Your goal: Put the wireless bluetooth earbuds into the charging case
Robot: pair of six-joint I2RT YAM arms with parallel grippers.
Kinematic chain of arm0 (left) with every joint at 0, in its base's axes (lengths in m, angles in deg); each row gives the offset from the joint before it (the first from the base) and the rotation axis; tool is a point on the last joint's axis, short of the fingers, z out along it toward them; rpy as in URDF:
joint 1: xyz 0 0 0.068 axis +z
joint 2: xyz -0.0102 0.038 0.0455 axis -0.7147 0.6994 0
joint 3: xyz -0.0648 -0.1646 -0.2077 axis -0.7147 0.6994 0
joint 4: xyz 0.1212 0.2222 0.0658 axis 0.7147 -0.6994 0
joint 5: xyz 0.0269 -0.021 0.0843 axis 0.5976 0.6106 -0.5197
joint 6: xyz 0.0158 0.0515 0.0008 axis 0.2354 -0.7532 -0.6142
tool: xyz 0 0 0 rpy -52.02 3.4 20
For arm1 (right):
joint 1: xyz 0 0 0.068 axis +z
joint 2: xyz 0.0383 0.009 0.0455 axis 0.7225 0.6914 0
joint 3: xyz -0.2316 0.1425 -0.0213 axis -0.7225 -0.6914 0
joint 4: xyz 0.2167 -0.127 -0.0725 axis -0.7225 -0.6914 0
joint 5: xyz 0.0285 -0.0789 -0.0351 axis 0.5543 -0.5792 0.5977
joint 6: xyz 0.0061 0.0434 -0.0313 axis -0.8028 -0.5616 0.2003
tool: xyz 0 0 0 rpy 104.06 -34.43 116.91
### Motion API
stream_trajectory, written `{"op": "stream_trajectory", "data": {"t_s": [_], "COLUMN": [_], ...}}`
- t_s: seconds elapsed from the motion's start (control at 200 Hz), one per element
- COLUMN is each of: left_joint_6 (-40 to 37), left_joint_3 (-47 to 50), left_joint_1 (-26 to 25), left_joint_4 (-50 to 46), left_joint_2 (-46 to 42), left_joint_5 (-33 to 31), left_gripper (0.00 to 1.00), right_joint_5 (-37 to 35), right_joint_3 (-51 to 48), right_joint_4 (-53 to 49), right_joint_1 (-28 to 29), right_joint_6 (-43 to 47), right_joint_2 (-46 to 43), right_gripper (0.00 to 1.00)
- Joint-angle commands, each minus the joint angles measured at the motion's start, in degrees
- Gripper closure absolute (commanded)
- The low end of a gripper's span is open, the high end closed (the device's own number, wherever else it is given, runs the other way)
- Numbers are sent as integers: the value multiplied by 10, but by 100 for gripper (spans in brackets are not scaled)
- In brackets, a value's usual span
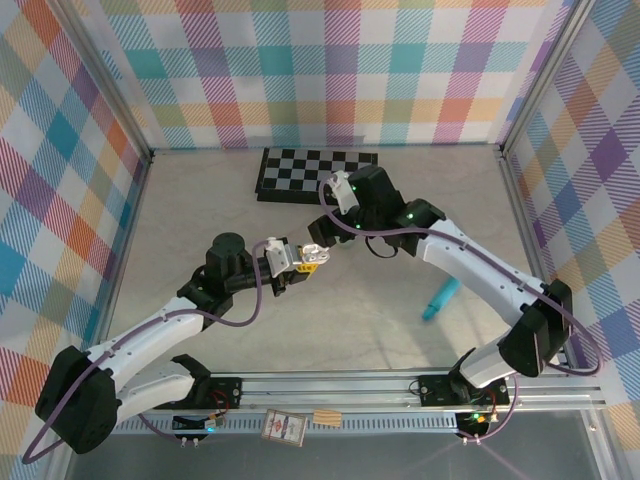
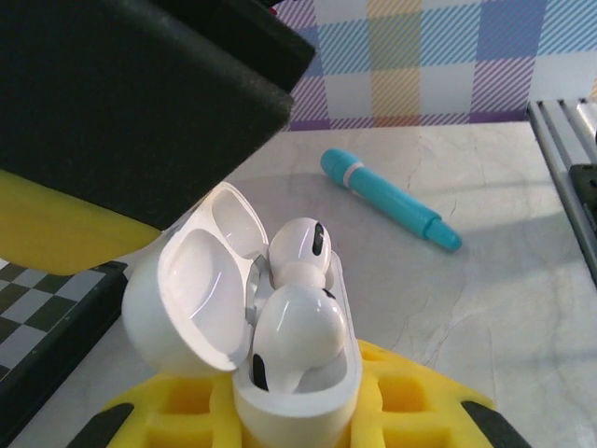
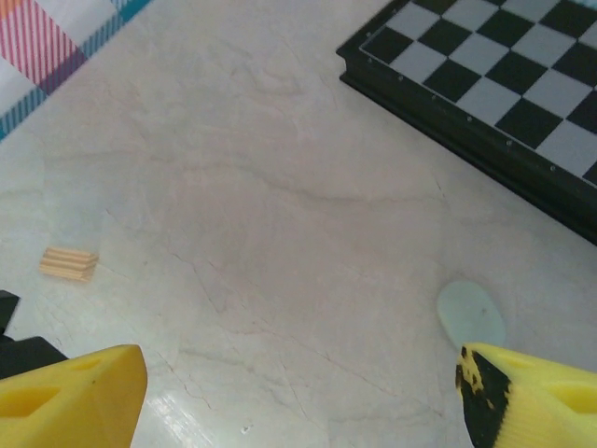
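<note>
Your left gripper (image 1: 296, 263) clamps the charging case (image 2: 297, 397), whose lid is hinged open toward 10 o'clock in the wrist view. Two white earbuds (image 2: 298, 250) sit in its body, one behind the other. Your right gripper (image 3: 298, 406) stands wide and empty. In the top view, the teal stick (image 1: 440, 298) lies at 4 o'clock of the case and the chessboard (image 1: 315, 172) at 12 o'clock.

Glossy white, lid and shell: charging case (image 2: 187, 308). White with black vents: wireless bluetooth earbuds (image 2: 297, 250). Yellow and black: jaws. Teal with a pale band: stick-shaped object (image 2: 387, 198). Black-and-white checks, black rim: chessboard (image 3: 485, 84). Beige, faintly veined like marble: desk (image 3: 280, 215). Tan, striped: block (image 3: 68, 264). Pale green: disc (image 3: 471, 315). Pastel plaid, many-coloured: walls (image 1: 320, 70).
</note>
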Motion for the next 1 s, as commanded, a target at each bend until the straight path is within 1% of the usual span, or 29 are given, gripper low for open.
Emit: {"op": "stream_trajectory", "data": {"t_s": [0.0, 0.11, 0.205, 0.33, 0.395, 0.435, 0.565, 0.6, 0.665, 0.775, 0.905, 0.95, 0.995], "left_joint_6": [-34, -23, -11, 4, 7, 5, -13, -21, -31, -33, -32, -31, -29], "left_joint_3": [-19, -19, -19, -18, -18, -20, -31, -37, -47, -62, -68, -70, -71], "left_joint_1": [-2, -2, -1, -1, -1, -1, -1, -1, -1, -1, -1, -1, -1], "left_joint_4": [-17, -14, -5, 6, 6, 3, -31, -45, -61, -75, -75, -74, -74], "left_joint_2": [-9, -7, -3, 1, -1, -2, -10, -11, -12, -10, -4, -2, 0], "left_joint_5": [-9, -27, -29, -15, -3, 8, 46, 52, 65, 87, 101, 103, 105], "left_gripper": [100, 100, 100, 100, 100, 100, 100, 100, 100, 100, 100, 100, 100], "right_joint_5": [28, 61, 86, 64, 59, 79, 173, 183, 191, 195, 201, 205, 208], "right_joint_3": [24, 20, 9, -11, -31, -52, -152, -170, -184, -178, -165, -158, -152], "right_joint_4": [-65, -80, -83, -63, -40, -22, 46, 52, 56, 46, 49, 48, 47], "right_joint_1": [-1, -1, -1, -1, -1, -1, -1, 0, 2, 7, 12, 12, 12], "right_joint_6": [29, 70, 97, 103, 140, 178, 338, 379, 427, 477, 491, 487, 483], "right_joint_2": [6, -5, -24, -59, -86, -107, -188, -201, -212, -207, -186, -176, -167], "right_gripper": [14, 14, 15, 15, 14, 14, 10, 10, 11, 12, 17, 21, 28]}}
